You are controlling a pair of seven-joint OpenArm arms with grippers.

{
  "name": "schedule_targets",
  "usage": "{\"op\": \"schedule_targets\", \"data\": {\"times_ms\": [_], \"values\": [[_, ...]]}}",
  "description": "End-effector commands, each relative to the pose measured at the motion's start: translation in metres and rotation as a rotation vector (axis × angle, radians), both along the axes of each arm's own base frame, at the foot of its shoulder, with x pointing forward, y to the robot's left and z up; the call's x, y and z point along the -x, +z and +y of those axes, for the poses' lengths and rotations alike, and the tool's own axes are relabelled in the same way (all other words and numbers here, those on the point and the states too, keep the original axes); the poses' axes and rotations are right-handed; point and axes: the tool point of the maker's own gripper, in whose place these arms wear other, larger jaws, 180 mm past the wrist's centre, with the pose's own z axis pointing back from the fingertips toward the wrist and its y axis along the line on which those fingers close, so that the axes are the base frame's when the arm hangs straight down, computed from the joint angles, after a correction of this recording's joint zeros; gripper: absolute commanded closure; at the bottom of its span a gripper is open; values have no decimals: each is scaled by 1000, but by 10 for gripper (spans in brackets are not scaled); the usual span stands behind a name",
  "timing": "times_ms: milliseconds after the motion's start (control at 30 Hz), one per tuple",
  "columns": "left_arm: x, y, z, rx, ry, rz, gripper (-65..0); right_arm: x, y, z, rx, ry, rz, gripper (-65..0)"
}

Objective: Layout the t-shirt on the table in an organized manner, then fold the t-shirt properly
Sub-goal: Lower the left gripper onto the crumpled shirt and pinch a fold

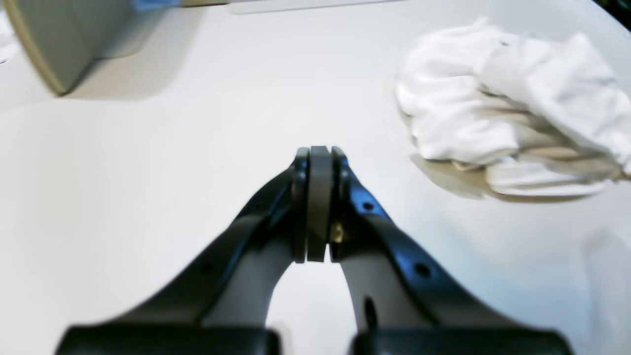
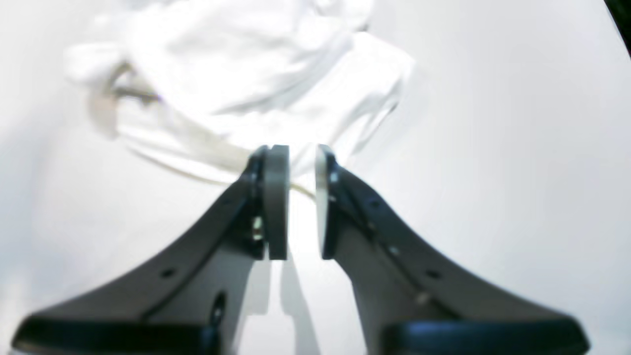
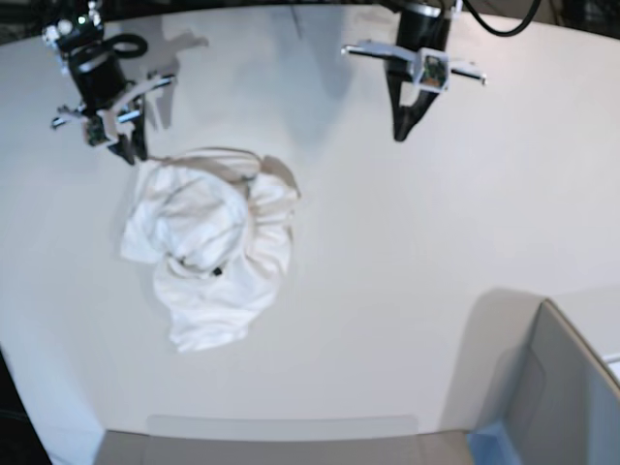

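The t-shirt (image 3: 208,247) lies crumpled in a white heap on the left part of the table (image 3: 407,271); its print is hidden, and only a small black tag (image 3: 217,271) shows. My right gripper (image 3: 131,153) hovers at the heap's far edge. In the right wrist view its jaws (image 2: 301,153) stand slightly apart and empty, with the t-shirt (image 2: 246,74) just ahead of the tips. My left gripper (image 3: 399,131) is over bare table, well to the right of the shirt. In the left wrist view it (image 1: 319,153) is shut and empty, with the t-shirt (image 1: 508,108) at the upper right.
A grey bin (image 3: 567,397) stands at the table's near right corner and shows in the left wrist view (image 1: 59,39) at the top left. The table's curved edge runs along the far side.
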Motion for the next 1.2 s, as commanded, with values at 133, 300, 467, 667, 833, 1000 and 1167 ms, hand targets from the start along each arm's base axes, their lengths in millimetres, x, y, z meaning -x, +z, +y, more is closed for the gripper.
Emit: {"op": "schedule_targets", "data": {"times_ms": [133,300,467,667,833,1000,1167], "values": [[-11,15,1,-18,-31,-70,-1,-16,10,39,-44,105,-28,-133],[-25,22,-49,69,-140,-80,-56,-26,7,29,-2,76,17,-134],[-31,23,-94,92,-290,-45,-106,-29,4,22,27,64,48,-134],[-43,33,-130,107,-391,-42,-162,-34,8,-19,95,-48,70,-192],[-57,32,-161,69,-472,17,-209,-23,10,-61,127,-176,89,-195],[-71,24,-181,86,-464,62,-228,-2,-2,-73,140,-210,144,-195],[-86,21,-193,80,-468,61,-229,15,-16,-66,98,-237,191,-194]]}}
